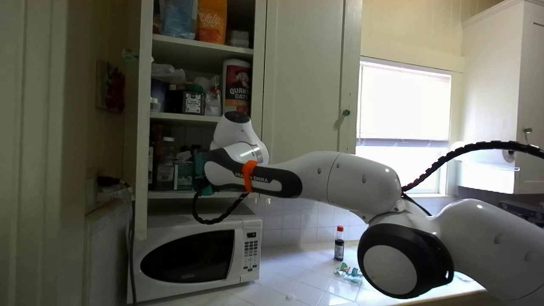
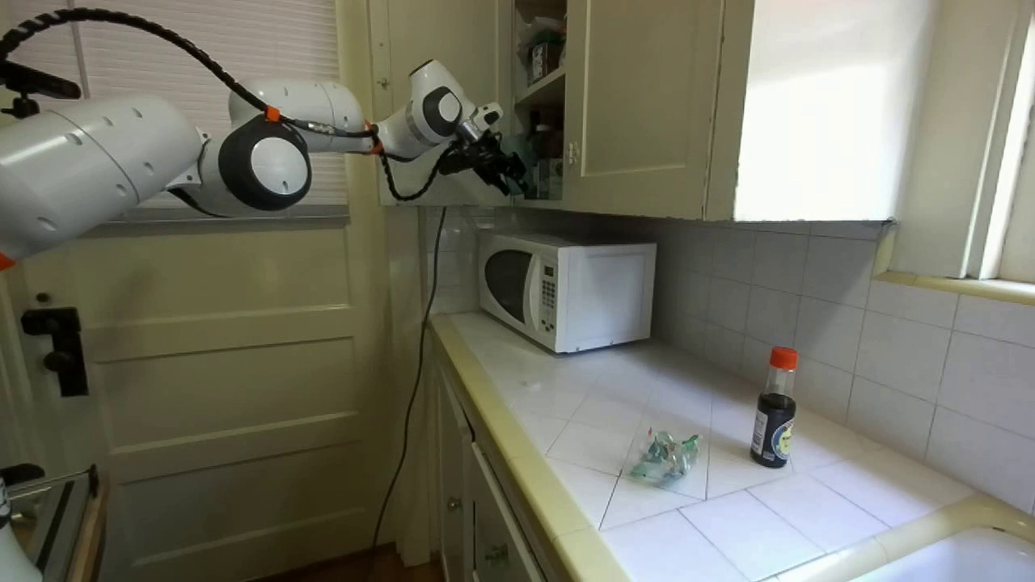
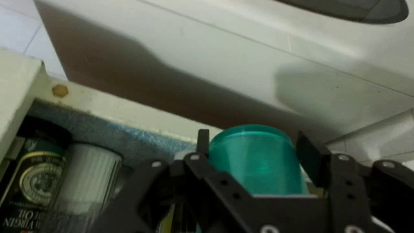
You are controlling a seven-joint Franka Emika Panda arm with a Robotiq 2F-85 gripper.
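Gripping teal cup (image 3: 255, 165) at shelf edge (image 3: 129, 111); claw (image 3: 253, 142) closed just to cup's width, holding its sides; next move likely calls for steady pull clear.

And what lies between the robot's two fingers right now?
A translucent teal container, with the fingers closed against its sides. The wrist view shows this; the exterior views don't show that gap clearly.

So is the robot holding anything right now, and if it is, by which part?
Yes: the tool is closed on a teal container, gripping it by its opposite sides.
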